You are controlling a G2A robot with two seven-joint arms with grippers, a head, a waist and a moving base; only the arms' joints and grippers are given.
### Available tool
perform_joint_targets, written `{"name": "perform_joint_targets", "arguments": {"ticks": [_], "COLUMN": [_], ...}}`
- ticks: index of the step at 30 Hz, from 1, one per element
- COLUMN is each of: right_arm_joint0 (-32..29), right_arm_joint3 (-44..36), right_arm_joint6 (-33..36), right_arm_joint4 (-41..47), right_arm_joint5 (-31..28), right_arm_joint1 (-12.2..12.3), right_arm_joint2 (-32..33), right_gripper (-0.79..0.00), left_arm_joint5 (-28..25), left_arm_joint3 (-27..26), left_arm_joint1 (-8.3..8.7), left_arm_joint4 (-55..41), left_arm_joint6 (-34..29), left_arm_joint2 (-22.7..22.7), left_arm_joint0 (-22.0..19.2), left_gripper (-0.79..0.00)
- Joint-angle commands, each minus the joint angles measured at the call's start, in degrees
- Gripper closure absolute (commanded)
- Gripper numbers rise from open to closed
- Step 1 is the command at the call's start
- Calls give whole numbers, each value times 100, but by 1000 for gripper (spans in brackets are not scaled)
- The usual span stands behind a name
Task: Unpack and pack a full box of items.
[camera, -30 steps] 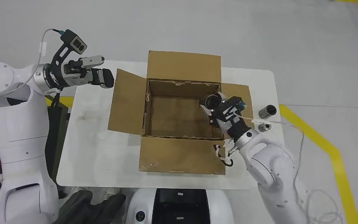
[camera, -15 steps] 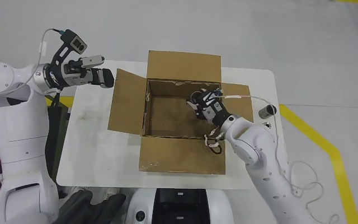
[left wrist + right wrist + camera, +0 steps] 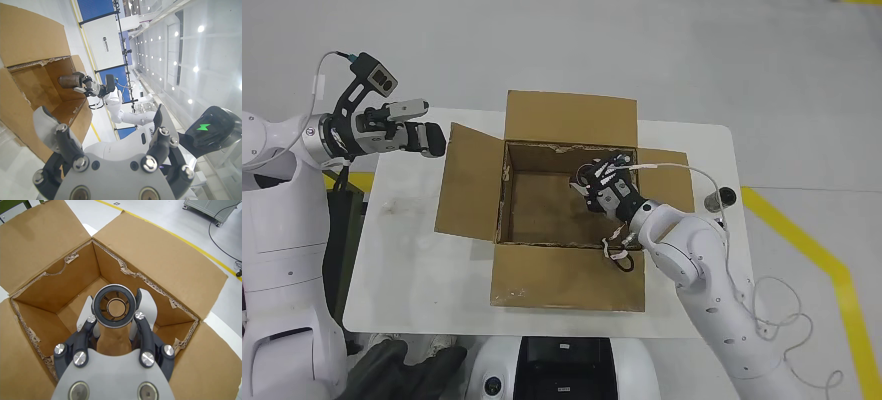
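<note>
Right end effector holds hollow cylinder over the open box.

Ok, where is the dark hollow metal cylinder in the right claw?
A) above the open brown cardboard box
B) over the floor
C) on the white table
A: the right claw, shut on the dark hollow metal cylinder, hangs over the open brown cardboard box.
</note>
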Motion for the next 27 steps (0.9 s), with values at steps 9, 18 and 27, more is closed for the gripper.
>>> {"name": "perform_joint_targets", "arguments": {"ticks": [9, 18, 27], "right_arm_joint0": [0, 607, 1896], "right_arm_joint3": [0, 445, 1952], "right_arm_joint6": [0, 399, 712], "right_arm_joint4": [0, 279, 1015], "right_arm_joint5": [0, -279, -545], "right_arm_joint1": [0, -85, -390], "right_arm_joint2": [0, -403, -1266], "right_gripper": [0, 0, 0], "left_arm_joint5": [0, 0, 0], "left_arm_joint3": [0, 0, 0], "left_arm_joint1": [0, 0, 0], "left_arm_joint4": [0, 0, 0], "left_arm_joint6": [0, 0, 0], "left_arm_joint2": [0, 0, 0], "left_arm_joint0": [0, 0, 0], "left_gripper": [-785, -785, -785]}}
